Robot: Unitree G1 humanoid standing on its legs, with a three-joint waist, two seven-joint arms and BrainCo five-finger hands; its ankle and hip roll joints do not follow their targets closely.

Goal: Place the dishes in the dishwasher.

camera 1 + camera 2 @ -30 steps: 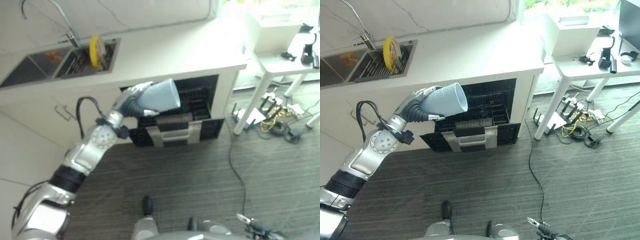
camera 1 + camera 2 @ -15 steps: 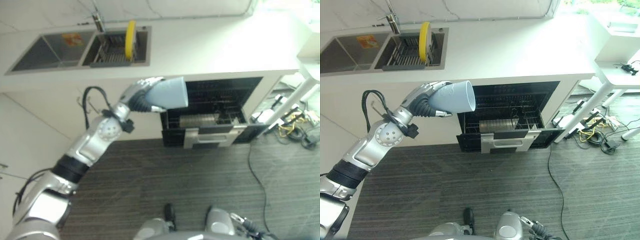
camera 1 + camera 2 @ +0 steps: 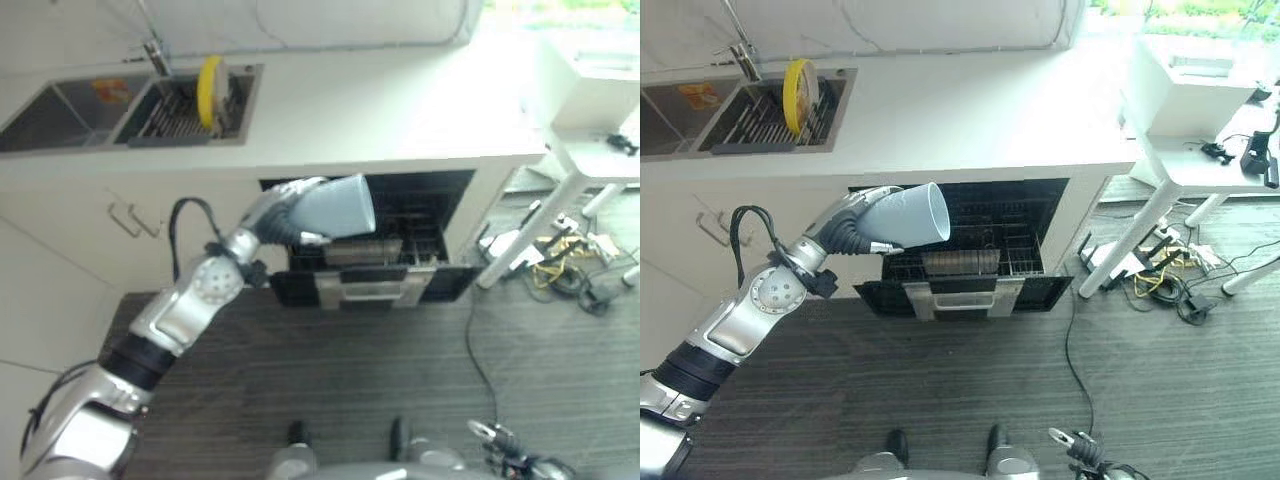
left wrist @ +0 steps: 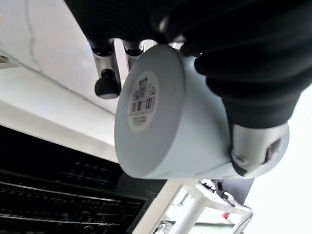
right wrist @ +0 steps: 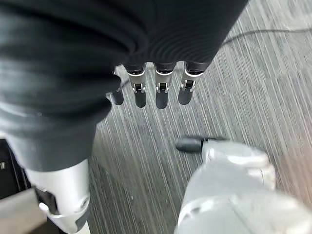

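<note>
My left hand [image 3: 848, 226] is shut on a pale blue-grey cup [image 3: 908, 216], held on its side with the mouth toward the dishwasher. The cup [image 3: 340, 208] hangs in front of the upper left of the open dishwasher [image 3: 985, 235], above its lowered door [image 3: 960, 296]. In the left wrist view the cup's base [image 4: 146, 105] faces the camera, with fingers and thumb curled round its wall. A yellow plate [image 3: 797, 82] stands on edge in the sink rack [image 3: 760, 120]. My right hand [image 5: 161, 92] hangs over the floor with straight fingers and holds nothing.
A white counter [image 3: 970, 105] runs above the dishwasher, with a double sink [image 3: 675, 105] and tap at its left. A white table [image 3: 1215, 155] with a white box [image 3: 1185, 85] stands to the right. Cables and power strips [image 3: 1155, 275] lie on the floor beneath it.
The camera has swung, so the whole scene has shifted. The cup stays in my left hand and still sits in front of the dishwasher opening.
</note>
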